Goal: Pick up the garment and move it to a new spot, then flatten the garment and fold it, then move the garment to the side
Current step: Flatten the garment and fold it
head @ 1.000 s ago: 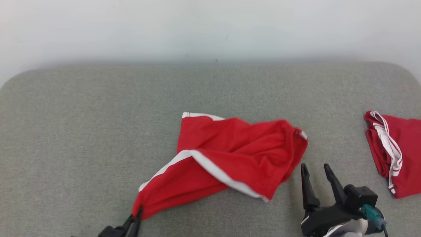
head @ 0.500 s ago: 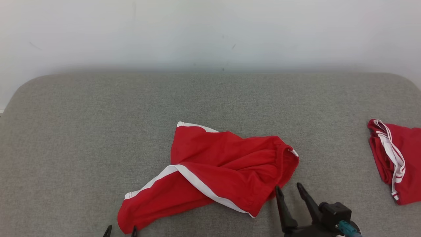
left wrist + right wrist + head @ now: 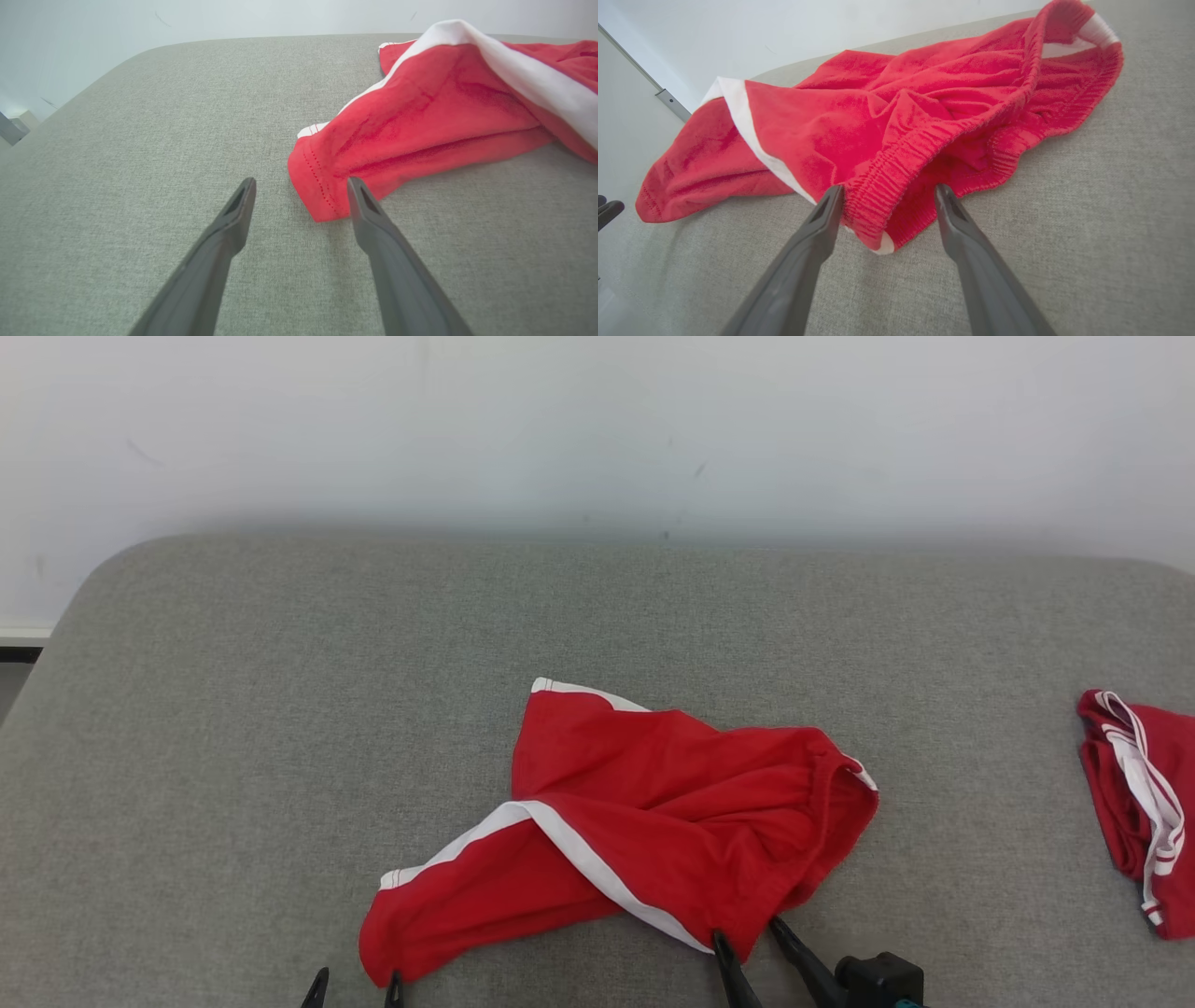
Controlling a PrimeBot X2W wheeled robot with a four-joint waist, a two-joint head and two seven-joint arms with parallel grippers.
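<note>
Both grippers are standing wide open and are holding nothing. A second ago the left gripper [image 3: 301, 184] was clamping the leg hem. Now the garment [image 3: 653, 821] is lying crumpled on the grey cushion [image 3: 280, 709], with its hem corner between the fingertips. The right gripper [image 3: 888, 189] is straddling the elastic waistband. In my judgement the moving is finishing and the flattening is coming next.
</note>
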